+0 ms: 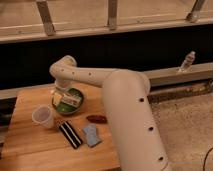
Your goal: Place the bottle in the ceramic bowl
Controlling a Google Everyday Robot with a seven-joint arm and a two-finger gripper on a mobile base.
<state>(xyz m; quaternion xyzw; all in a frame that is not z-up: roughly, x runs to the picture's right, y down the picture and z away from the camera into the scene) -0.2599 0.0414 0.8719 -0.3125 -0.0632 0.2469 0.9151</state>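
Observation:
The green ceramic bowl (75,107) sits on the wooden table, left of centre. The cream-white bottle (70,100) lies on its side in the bowl, its label facing up. My gripper (57,94) hangs at the end of the white arm, over the bowl's left rim and right at the bottle's left end. The wrist hides whether the gripper touches the bottle.
A translucent plastic cup (43,116) stands front left of the bowl. A black striped packet (70,134), a blue packet (91,135) and a reddish-brown item (96,118) lie in front. My arm (125,100) crosses the table's right side. A tiny clear bottle (187,61) stands on the far ledge.

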